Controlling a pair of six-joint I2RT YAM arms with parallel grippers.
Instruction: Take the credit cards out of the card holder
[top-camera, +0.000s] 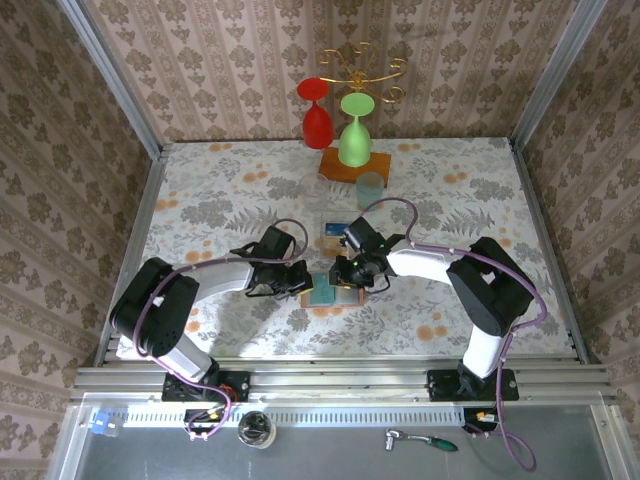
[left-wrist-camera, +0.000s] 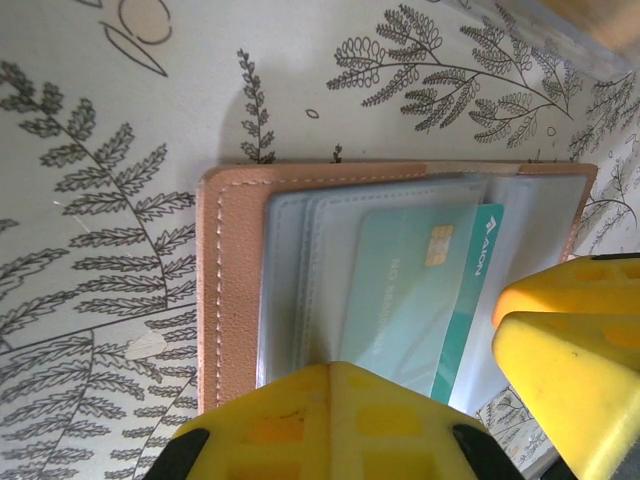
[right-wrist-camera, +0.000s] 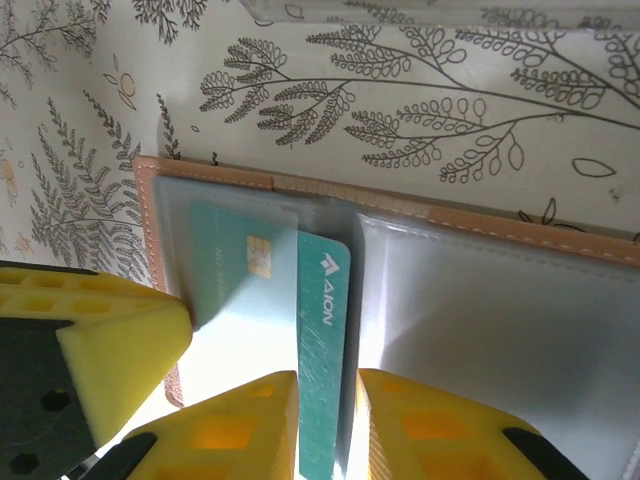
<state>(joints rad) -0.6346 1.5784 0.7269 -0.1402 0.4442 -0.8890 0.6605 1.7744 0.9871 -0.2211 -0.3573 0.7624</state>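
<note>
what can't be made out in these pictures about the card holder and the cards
- Teal card, right wrist view: its lower end runs off the bottom edge between the right gripper's fingers.
- Card holder, left wrist view: its near edge lies under the shut left gripper.
- Small print on the card, left wrist view: too blurred to read.
- Whether other cards are inside: top view too small, grippers cover the holder.

On flowered desk (top-camera: 200, 200), open card holder (top-camera: 330, 293); just behind it, loose credit cards (top-camera: 335, 234); farther behind, wooden block (top-camera: 335, 168).
</note>
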